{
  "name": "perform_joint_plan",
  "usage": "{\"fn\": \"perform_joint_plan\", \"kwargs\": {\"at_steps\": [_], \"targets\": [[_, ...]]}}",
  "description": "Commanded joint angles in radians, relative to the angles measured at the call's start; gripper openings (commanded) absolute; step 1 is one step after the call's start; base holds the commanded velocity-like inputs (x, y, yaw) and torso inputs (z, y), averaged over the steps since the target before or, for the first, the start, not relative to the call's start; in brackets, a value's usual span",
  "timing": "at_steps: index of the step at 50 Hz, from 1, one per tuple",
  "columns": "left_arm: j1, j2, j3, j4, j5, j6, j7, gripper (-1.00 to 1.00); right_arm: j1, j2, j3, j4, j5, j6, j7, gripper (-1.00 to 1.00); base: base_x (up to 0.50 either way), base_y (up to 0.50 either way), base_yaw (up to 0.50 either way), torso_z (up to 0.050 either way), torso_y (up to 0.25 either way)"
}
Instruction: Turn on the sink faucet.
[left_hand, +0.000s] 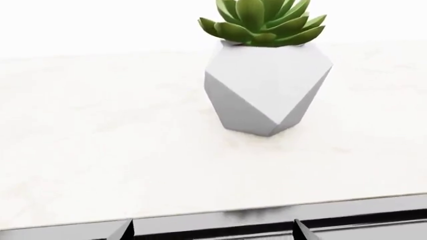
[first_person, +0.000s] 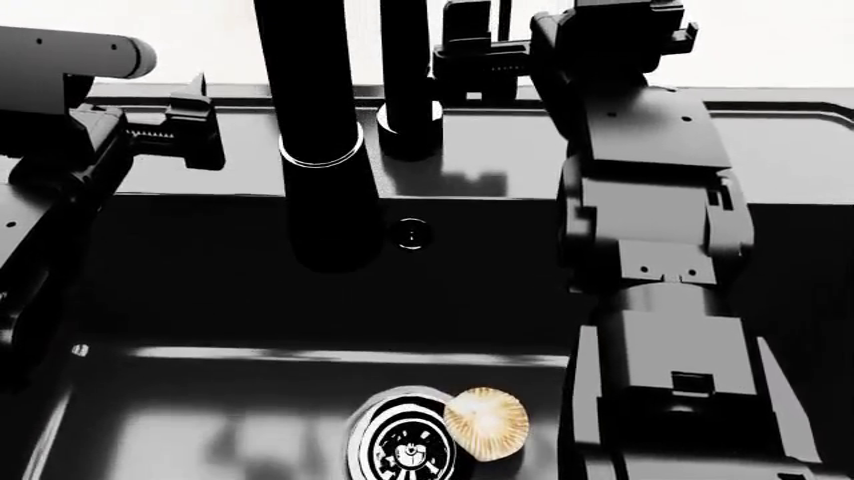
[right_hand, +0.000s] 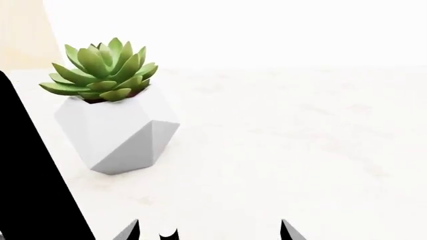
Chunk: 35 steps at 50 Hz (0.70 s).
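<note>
The sink faucet (first_person: 320, 130) is a glossy black tube with a thin silver ring, rising from a round base (first_person: 408, 116) on the back ledge of the sink (first_person: 200, 290). My right gripper (first_person: 465, 50) is just right of the faucet's base, behind the basin. It is open (right_hand: 210, 231), and a small rounded black tip (right_hand: 168, 234) pokes up between the fingertips. The faucet's black body (right_hand: 33, 175) runs along one side of that view. My left gripper (first_person: 198, 122) hovers over the sink's back left rim. It is open (left_hand: 212, 231) and holds nothing.
A grey faceted pot with a green succulent (left_hand: 267, 90) (right_hand: 117, 130) stands on the white counter behind the sink. In the basin lie a chrome drain (first_person: 400, 445) and a tan ribbed shell-like object (first_person: 487, 425). An overflow hole (first_person: 411, 233) is in the back wall.
</note>
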<state>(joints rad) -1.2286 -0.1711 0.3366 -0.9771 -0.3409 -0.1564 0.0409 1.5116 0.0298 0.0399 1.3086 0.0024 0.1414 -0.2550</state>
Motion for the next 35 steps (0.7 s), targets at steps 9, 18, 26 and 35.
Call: {"fn": "perform_joint_plan", "kwargs": {"at_steps": [9, 18, 26, 35], "targets": [[0.006, -0.001, 0.002, 0.003, -0.006, -0.004, -0.002, 1.00, -0.002, 0.005, -0.009, 0.000, -0.003, 0.003, 0.065, 1.00, 0.00, 0.00, 0.00, 0.000, 0.000], [0.005, 0.000, 0.003, -0.004, -0.008, 0.000, -0.002, 1.00, -0.010, 0.018, -0.015, 0.000, -0.008, 0.025, 0.133, 1.00, 0.00, 0.00, 0.00, 0.000, 0.000], [0.009, 0.000, 0.004, 0.004, -0.011, -0.002, -0.003, 1.00, -0.011, 0.030, -0.032, 0.000, -0.008, 0.030, 0.162, 1.00, 0.00, 0.00, 0.00, 0.000, 0.000], [0.008, 0.002, 0.007, -0.005, -0.011, 0.004, -0.003, 1.00, -0.019, 0.037, -0.035, 0.000, -0.002, 0.026, 0.169, 1.00, 0.00, 0.00, 0.00, 0.000, 0.000]]}}
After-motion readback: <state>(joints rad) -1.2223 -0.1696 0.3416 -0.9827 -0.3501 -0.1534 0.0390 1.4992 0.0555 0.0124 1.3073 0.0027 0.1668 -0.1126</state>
